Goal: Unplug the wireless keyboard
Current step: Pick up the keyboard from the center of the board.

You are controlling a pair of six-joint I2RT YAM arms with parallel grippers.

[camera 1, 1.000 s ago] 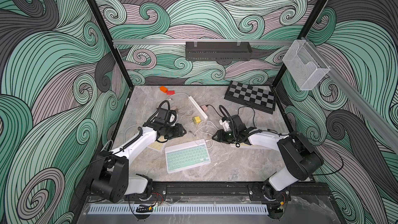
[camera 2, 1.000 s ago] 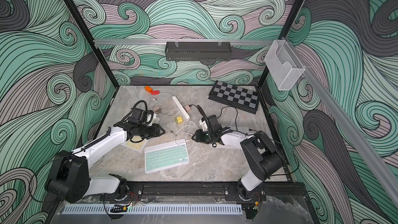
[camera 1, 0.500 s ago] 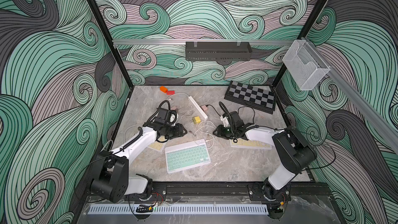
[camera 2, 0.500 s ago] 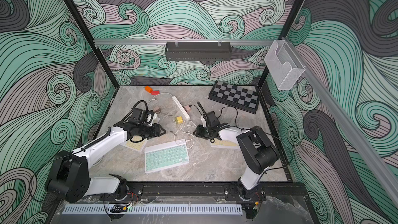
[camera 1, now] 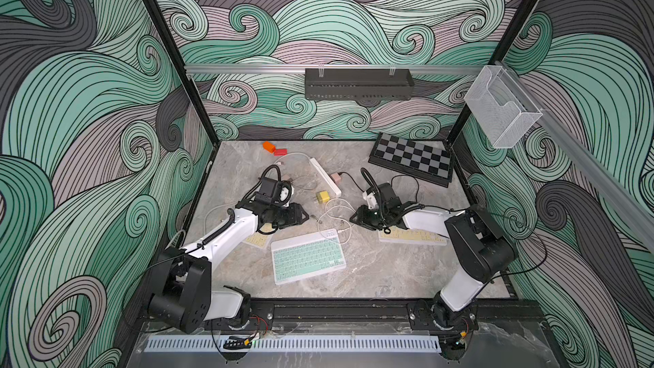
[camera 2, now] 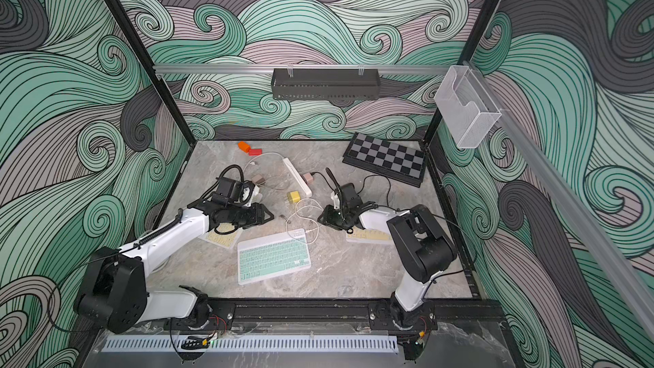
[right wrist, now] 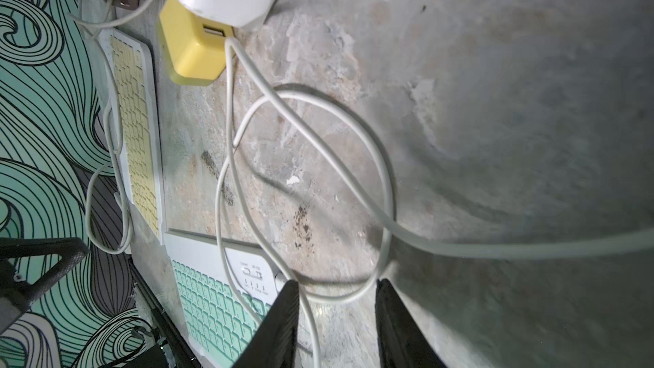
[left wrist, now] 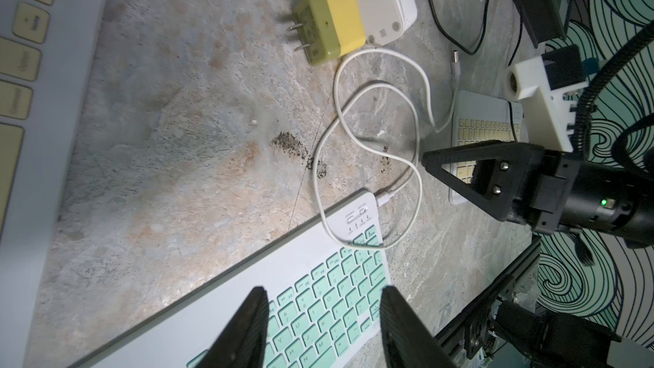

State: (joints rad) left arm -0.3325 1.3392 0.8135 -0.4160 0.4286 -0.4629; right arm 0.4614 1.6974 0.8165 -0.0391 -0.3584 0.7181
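You're handling a limp, light charging cable (right wrist: 495,250); pinch its stiff plug (left wrist: 385,197) at the mint wireless keyboard (camera 1: 308,256). Left jaws and right jaws are sitting open, gripping nothing.

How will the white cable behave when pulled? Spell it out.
Likely floppy: the white cable lies in loose loops, so slack should uncurl before the plug feels any pull. The mint keyboard looks thin and light; it may slide along unless pinned.

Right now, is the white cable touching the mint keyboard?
Touching. The left wrist view shows the white cable plugged into the corner of the mint keyboard, with a loop draped over its corner keys.
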